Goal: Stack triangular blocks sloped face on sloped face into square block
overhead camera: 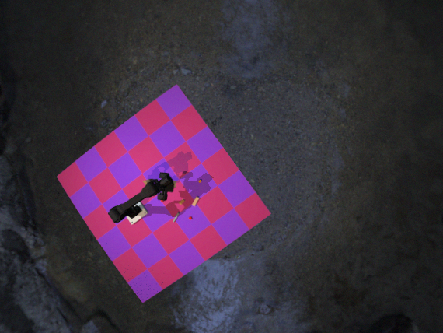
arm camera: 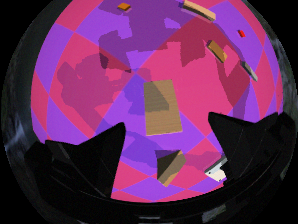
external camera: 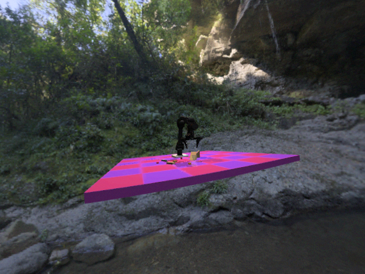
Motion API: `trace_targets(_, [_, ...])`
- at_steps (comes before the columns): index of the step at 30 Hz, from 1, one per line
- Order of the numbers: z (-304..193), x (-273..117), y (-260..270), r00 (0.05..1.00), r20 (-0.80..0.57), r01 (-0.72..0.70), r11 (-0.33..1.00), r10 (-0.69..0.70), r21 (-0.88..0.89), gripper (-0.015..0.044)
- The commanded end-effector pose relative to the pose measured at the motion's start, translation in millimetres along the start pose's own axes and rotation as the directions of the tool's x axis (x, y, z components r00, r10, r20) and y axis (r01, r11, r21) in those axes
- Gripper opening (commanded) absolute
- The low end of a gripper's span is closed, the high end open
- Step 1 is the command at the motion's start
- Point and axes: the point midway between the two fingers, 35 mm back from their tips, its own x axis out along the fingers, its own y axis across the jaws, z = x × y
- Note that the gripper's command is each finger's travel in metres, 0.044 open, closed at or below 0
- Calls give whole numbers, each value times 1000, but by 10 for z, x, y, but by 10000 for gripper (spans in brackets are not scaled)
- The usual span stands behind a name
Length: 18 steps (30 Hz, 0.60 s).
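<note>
Two tan triangular blocks stand apart on the table. One block (arm camera: 163, 107) (external camera: 193, 156) shows a broad rectangular face below the hand in the wrist view; only a sliver of it shows in the top view. The other block (arm camera: 172, 169) (overhead camera: 146, 182) is nearer the arm's base and shows a dark triangular end. In the exterior view it is partly hidden behind the first. My gripper (arm camera: 168, 121) (overhead camera: 163, 186) (external camera: 192, 143) is open and empty, pointing down above the blocks and touching neither. Which way each slope faces is hard to tell.
On the checkered table (overhead camera: 175, 97) (external camera: 160, 179) lie a tan bar (overhead camera: 195, 201) (arm camera: 199, 10), a brown piece (overhead camera: 181, 201) (arm camera: 217, 50), a grey bar (overhead camera: 176, 217) (arm camera: 249, 71), an orange piece (overhead camera: 200, 180) (arm camera: 124, 6) and a red piece (overhead camera: 190, 218) (arm camera: 241, 33).
</note>
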Motion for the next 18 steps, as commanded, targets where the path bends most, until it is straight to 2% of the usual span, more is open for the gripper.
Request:
trace_targets(1, [-15, 86, 5, 1000, -9, 2, 1000, -2, -3, 440])
trace_targets(18, [-25, 363, 34, 1000, -9, 2, 1000, -2, -3, 440])
